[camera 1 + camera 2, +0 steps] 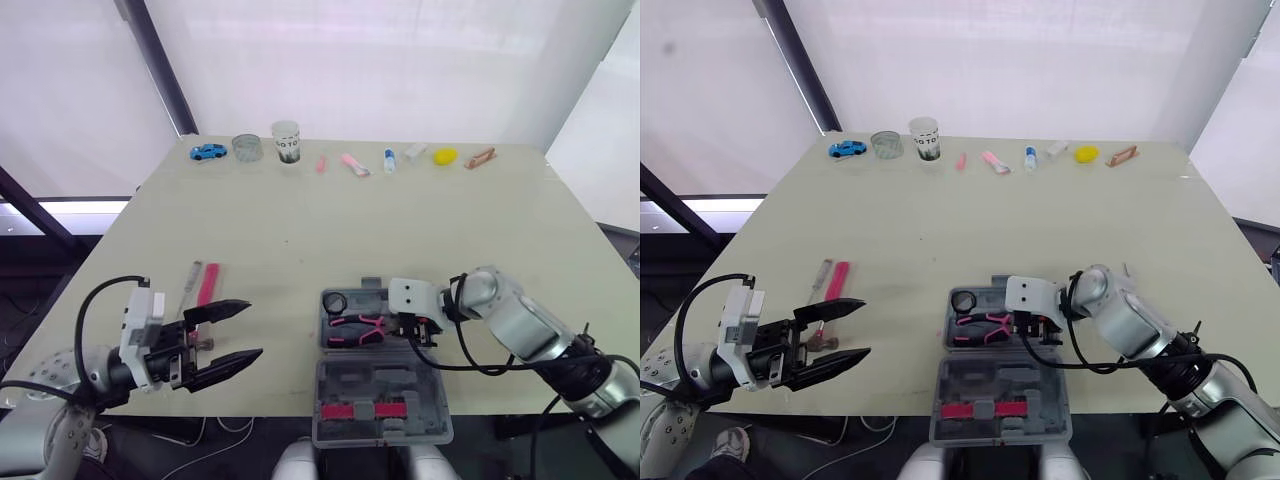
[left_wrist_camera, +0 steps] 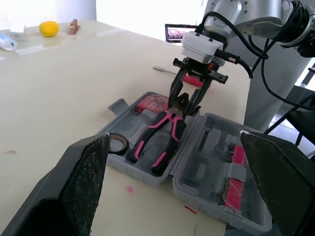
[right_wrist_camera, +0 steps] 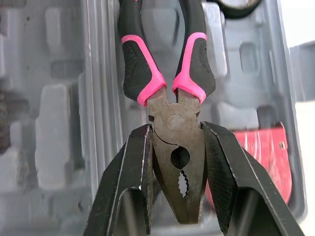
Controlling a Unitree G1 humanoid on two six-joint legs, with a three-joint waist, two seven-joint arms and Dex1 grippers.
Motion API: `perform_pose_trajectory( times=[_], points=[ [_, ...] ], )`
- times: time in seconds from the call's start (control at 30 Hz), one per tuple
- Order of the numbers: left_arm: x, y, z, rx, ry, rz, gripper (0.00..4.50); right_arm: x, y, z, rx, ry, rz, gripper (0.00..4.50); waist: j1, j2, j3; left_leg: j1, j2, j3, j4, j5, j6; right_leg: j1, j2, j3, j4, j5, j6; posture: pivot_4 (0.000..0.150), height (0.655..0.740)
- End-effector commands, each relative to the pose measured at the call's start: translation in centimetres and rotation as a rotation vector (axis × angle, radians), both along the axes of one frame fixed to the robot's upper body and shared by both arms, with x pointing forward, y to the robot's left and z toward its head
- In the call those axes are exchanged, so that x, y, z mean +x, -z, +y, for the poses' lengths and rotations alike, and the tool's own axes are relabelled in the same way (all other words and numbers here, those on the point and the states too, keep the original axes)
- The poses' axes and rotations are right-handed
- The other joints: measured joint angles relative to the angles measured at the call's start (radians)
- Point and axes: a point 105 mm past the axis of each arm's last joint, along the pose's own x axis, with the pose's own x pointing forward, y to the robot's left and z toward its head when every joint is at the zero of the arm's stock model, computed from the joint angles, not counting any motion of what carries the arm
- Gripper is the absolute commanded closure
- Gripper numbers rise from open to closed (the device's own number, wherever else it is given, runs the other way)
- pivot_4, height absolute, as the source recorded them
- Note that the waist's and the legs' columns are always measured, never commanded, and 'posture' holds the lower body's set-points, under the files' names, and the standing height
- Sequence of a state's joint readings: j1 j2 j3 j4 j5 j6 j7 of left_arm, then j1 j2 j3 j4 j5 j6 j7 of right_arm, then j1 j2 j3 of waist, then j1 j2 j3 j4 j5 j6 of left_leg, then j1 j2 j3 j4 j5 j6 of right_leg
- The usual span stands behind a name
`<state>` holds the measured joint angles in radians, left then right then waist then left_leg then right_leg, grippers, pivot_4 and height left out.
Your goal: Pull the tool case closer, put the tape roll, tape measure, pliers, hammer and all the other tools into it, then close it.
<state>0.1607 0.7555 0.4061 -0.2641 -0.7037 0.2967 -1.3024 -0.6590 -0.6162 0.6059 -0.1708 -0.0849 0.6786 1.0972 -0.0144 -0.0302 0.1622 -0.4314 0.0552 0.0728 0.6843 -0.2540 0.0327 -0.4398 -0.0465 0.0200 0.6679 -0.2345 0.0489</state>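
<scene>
The grey tool case lies open at the table's near edge. A tape roll, a red tape measure and the pink-and-black pliers lie in its tray. My right gripper is down over the tray, its fingers closed against both sides of the pliers' head. My left gripper hovers open to the left of the case. It is just in front of the pink-handled hammer and a thin screwdriver lying on the table.
The case lid holds pink bit strips and overhangs the table's near edge. Along the far edge stand a blue toy car, a glass jar, a paper cup, a yellow object and several small items. A small tool lies right of the case.
</scene>
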Motion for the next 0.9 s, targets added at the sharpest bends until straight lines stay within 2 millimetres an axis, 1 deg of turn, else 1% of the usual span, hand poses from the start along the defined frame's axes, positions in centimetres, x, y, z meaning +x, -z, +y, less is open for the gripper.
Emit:
perform_pose_trajectory(
  times=[0.03,0.13,0.17,0.2,0.23,0.27,0.33,0.4,0.5,0.6,0.63,0.7,0.73,0.77,0.8,0.9],
  points=[
    [-0.2,-0.5,-0.5,0.024,0.023,-0.036,0.00,-0.2,-0.4,0.9,0.005,-0.029,-0.003,3.56,0.000,0.000,0.000,0.000,0.000,0.000,0.000,0.000,0.000,0.000,0.000,0.000,0.000,0.000,0.000,0.150,0.7400],
    [-0.1,-0.5,-0.6,0.023,0.024,-0.037,0.00,-0.2,0.2,1.2,0.006,-0.017,0.041,3.56,-0.001,0.000,0.000,0.000,0.000,0.000,0.000,0.000,0.000,0.000,0.000,0.000,0.000,0.000,0.000,0.150,0.7400],
    [-0.1,-0.5,-0.6,0.021,0.024,-0.037,0.00,-0.2,0.1,1.5,0.028,-0.012,0.051,2.76,-0.002,0.000,0.000,0.000,0.000,0.000,0.000,0.000,0.000,0.000,0.000,0.000,0.000,0.000,0.000,0.150,0.7400],
    [-0.1,-0.5,-0.7,0.019,0.024,-0.037,0.00,-0.1,0.0,1.7,0.040,-0.013,0.047,2.53,-0.002,0.000,0.000,0.000,0.000,0.000,0.000,0.000,0.000,0.000,0.000,0.000,0.000,0.000,0.000,0.150,0.7400],
    [-0.1,-0.4,-0.7,0.018,0.025,-0.035,0.00,0.1,-0.1,1.7,0.041,-0.020,0.025,2.20,-0.003,0.000,0.000,0.001,0.000,0.000,0.000,0.000,0.000,0.000,0.000,0.000,0.000,0.000,0.000,0.150,0.7400],
    [-0.2,-0.4,-0.7,0.018,0.025,-0.033,0.00,0.3,-0.2,1.7,0.045,-0.020,0.005,1.66,-0.002,0.000,0.000,0.000,0.000,0.000,0.000,0.000,0.000,0.000,0.000,0.000,0.000,0.000,0.000,0.150,0.7400],
    [-0.3,-0.3,-0.8,0.019,0.025,-0.027,0.00,0.1,-0.4,1.5,0.066,-0.042,-0.005,0.76,0.000,0.000,0.000,0.000,0.000,0.000,0.000,0.000,0.000,0.000,0.000,0.000,0.000,0.000,0.000,0.150,0.7400],
    [-0.4,-0.2,-0.8,0.017,0.023,-0.022,0.00,-0.7,-1.0,1.5,0.167,-0.084,0.037,0.76,0.004,0.000,0.000,0.000,0.000,0.000,0.000,0.000,0.000,0.001,0.000,0.000,0.000,0.000,0.000,0.150,0.7400],
    [-0.4,-0.2,-0.7,0.015,0.014,-0.022,0.00,-0.5,-1.9,1.2,0.309,-0.073,0.055,0.76,0.004,0.000,0.000,0.000,0.000,-0.001,0.000,0.000,0.000,0.002,0.000,-0.001,-0.002,0.000,0.000,0.150,0.7400],
    [-0.4,-0.2,-0.7,0.015,0.012,-0.022,0.00,-0.5,-1.9,1.3,0.414,-0.077,0.071,0.76,-0.001,0.000,0.000,0.001,0.000,-0.001,0.000,0.000,0.000,0.003,0.000,-0.002,-0.003,0.000,0.000,0.150,0.7400],
    [-0.4,-0.1,-0.8,0.013,0.013,-0.021,0.00,-0.4,-1.6,1.3,0.453,-0.060,0.089,1.14,-0.001,0.000,0.000,0.002,0.000,-0.001,0.000,0.000,0.000,0.004,0.000,-0.002,-0.003,0.000,0.000,0.150,0.7400],
    [-0.5,0.0,-0.9,0.010,0.009,-0.020,0.00,-0.3,-0.9,1.4,0.504,-0.033,0.106,1.58,-0.001,0.000,0.000,0.003,0.000,-0.002,-0.001,0.000,0.000,0.005,0.000,-0.002,-0.003,0.000,0.000,0.150,0.7400],
    [-0.6,0.1,-0.9,0.007,0.005,-0.019,0.00,0.0,-0.4,1.4,0.529,-0.008,0.105,2.18,0.000,0.000,0.000,0.003,0.000,-0.002,-0.001,0.000,0.000,0.006,0.000,-0.002,-0.003,0.000,0.000,0.150,0.7400],
    [-0.6,0.1,-0.9,0.005,0.001,-0.018,0.00,0.1,-0.2,1.4,0.541,0.001,0.099,2.55,0.000,0.000,0.000,0.003,0.000,-0.001,-0.001,0.000,0.000,0.006,0.000,-0.002,-0.003,0.000,0.000,0.150,0.7400],
    [-0.7,0.2,-0.9,0.004,-0.001,-0.017,0.00,0.1,0.1,1.4,0.553,0.005,0.093,2.82,0.000,0.000,0.000,0.004,0.000,-0.002,-0.001,0.000,0.000,0.006,0.000,-0.002,-0.004,0.000,0.000,0.150,0.7400],
    [-0.8,0.2,-1.0,0.002,-0.007,-0.015,0.00,0.3,0.6,1.5,0.592,0.033,0.077,4.33,0.000,0.000,0.000,0.003,0.000,-0.002,0.000,0.000,0.000,0.006,0.000,-0.002,-0.004,0.000,0.000,0.150,0.7400]
  ],
)
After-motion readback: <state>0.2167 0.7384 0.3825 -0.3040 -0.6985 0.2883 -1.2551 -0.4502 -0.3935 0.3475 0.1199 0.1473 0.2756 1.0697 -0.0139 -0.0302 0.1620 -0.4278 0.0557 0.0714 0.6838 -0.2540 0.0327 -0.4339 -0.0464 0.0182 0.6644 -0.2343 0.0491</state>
